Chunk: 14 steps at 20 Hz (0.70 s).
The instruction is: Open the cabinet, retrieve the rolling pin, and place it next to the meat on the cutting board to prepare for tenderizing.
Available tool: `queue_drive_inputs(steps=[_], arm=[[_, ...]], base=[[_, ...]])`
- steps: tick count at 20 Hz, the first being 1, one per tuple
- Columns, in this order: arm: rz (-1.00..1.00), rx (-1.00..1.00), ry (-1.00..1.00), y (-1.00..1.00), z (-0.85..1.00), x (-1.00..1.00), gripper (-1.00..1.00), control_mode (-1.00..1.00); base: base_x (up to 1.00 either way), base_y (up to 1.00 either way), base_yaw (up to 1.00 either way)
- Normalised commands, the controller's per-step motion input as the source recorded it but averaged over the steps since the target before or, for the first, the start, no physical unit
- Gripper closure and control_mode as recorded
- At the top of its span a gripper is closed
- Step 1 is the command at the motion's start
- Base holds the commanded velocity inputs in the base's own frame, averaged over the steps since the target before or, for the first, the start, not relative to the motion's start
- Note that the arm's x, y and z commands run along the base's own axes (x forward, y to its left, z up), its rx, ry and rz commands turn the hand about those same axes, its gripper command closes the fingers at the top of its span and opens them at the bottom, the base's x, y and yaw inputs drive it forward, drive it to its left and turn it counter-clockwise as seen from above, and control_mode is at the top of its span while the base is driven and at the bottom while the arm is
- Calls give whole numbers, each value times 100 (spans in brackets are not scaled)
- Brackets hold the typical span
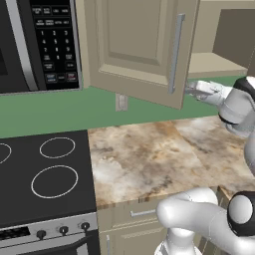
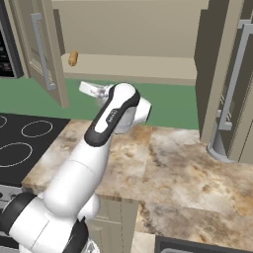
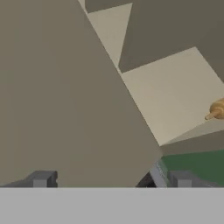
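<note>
Both doors of the cabinet (image 1: 134, 50) stand open. The left door (image 2: 47, 54) swings out toward me with its silver bar handle (image 1: 175, 55) on the outer face. On the bare shelf inside, the end of the tan rolling pin (image 2: 73, 58) (image 3: 217, 109) lies at the left. My gripper (image 1: 191, 89) (image 2: 85, 88) (image 3: 111, 179) is open just below and beside the left door's lower corner, holding nothing. In the hand view the door's inner face (image 3: 65, 96) looms close, and both fingertips (image 3: 41, 178) stand wide apart. The meat and the cutting board are out of view.
A microwave (image 1: 40, 45) hangs left of the cabinet over a black stovetop (image 1: 45, 174). The marbled counter (image 1: 159, 154) runs below the cabinet. The right door (image 2: 222, 74) juts out on the right. Drawer fronts (image 1: 134, 214) sit under the counter edge.
</note>
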Motion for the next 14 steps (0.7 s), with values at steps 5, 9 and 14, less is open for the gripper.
queue_drive_inputs(steps=[5,9,14], arm=[[8,-4,0,64,0,-6,-100,-100],[7,-5,0,63,0,-29,-100,-100],[7,-5,-3,60,2,-56,-100,-100]], base=[[0,0,0],[0,0,0],[0,0,0]])
